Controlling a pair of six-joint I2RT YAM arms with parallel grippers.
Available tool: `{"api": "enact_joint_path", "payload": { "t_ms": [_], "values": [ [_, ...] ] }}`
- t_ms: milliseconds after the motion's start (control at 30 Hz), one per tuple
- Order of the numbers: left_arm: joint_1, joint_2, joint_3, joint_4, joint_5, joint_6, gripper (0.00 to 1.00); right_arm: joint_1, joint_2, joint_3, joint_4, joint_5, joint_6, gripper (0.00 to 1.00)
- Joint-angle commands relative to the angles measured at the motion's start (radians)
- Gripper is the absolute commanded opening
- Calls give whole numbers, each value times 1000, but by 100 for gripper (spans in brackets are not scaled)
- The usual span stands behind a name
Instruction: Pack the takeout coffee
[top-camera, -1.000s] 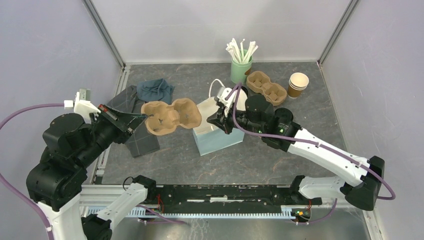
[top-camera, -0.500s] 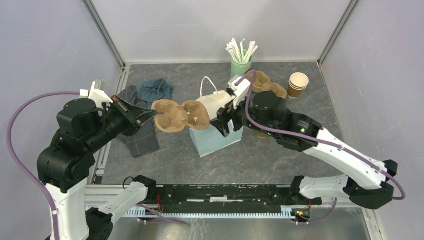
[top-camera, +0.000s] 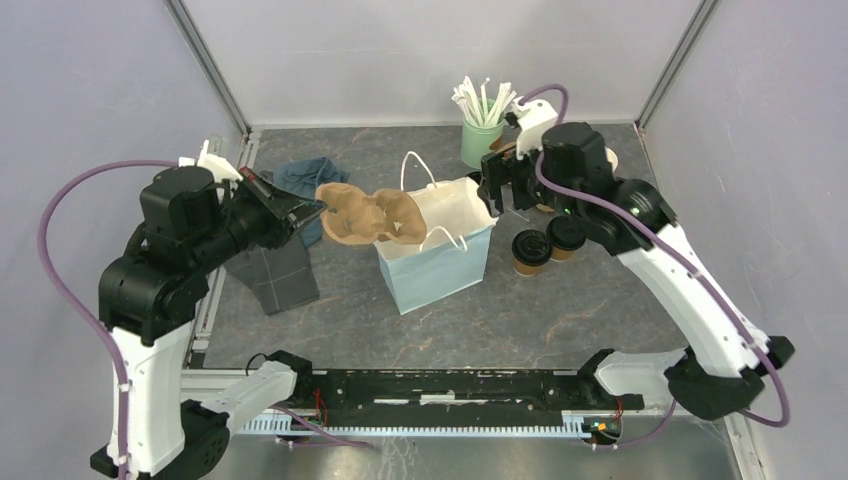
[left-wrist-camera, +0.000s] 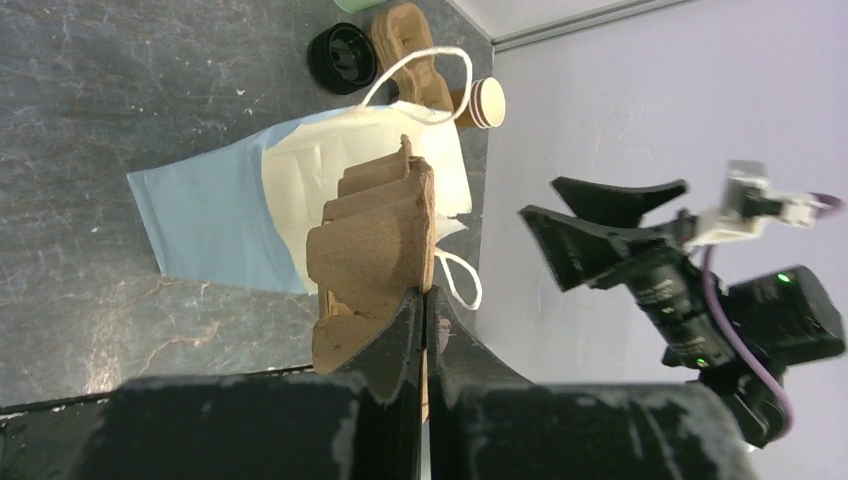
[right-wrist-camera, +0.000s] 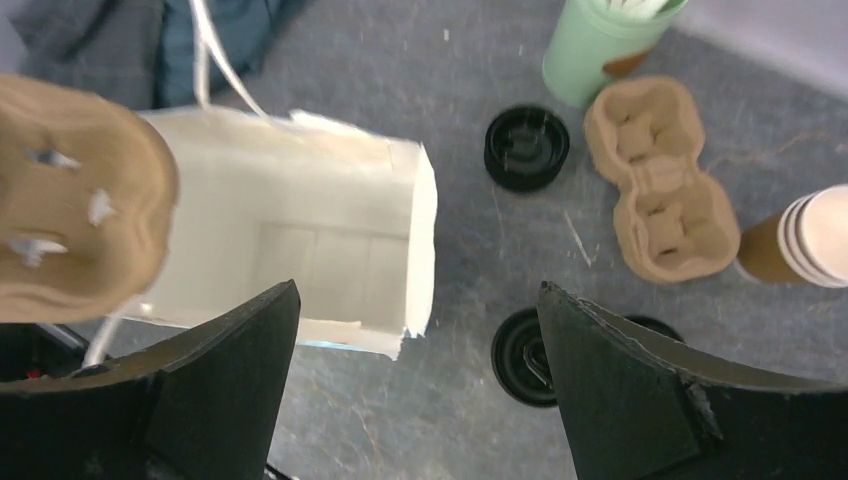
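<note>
Left tool (left-wrist-camera: 425, 300): pressed together on the rim of the carrier (top-camera: 365, 215), which it holds in the air.
Carrier: brown pulp, tilted, with its far end over the left lip of the bag (top-camera: 440, 265).
Right tool (top-camera: 503, 192): spread wide and gripping nothing, raised above the bench (top-camera: 600, 320) at the bag's far right corner.
Cups (top-camera: 530, 250): two brown ones with black lids on, upright on the bench just right of the bag and outside it, close beside each other.
Bag: light blue outside, white inside, upright with its mouth open and its white cord handles sticking up.
Second carrier (right-wrist-camera: 660, 190): flat on the bench, right of the green pot (top-camera: 482, 140) of straws.
Loose lid (right-wrist-camera: 527, 148): black and round, between the bag and the second carrier.
Lidless cups (right-wrist-camera: 800, 235): a brown stack, just right of the second carrier.
Cloth (top-camera: 305, 180): blue and crumpled, beyond the left tool.
</note>
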Motion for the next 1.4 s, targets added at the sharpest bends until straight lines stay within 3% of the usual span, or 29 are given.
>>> {"api": "enact_joint_path", "payload": {
  "t_ms": [0, 267, 400, 567, 700, 1133, 1367],
  "values": [
    [0, 37, 27, 103, 6, -44, 2, -66, 37, -41, -52, -131, -39, 94],
    [0, 74, 126, 47, -73, 2, 2, -125, 55, -124, 12, -231, -38, 81],
    [0, 58, 132, 34, -83, 28, 2, -128, 46, -155, 41, -265, -41, 80],
    [0, 36, -2, 157, 114, 22, 2, -129, 49, -176, 64, -281, -32, 77],
    [0, 8, -62, 174, 117, 22, 2, -129, 50, -175, 83, -277, -22, 72],
    [0, -11, -231, 335, 82, -35, 2, -129, 86, -177, 114, -274, -14, 27],
    [-1, -2, -277, 386, 103, -47, 2, -130, 109, -182, 139, -291, 6, 22]
  ]
}}
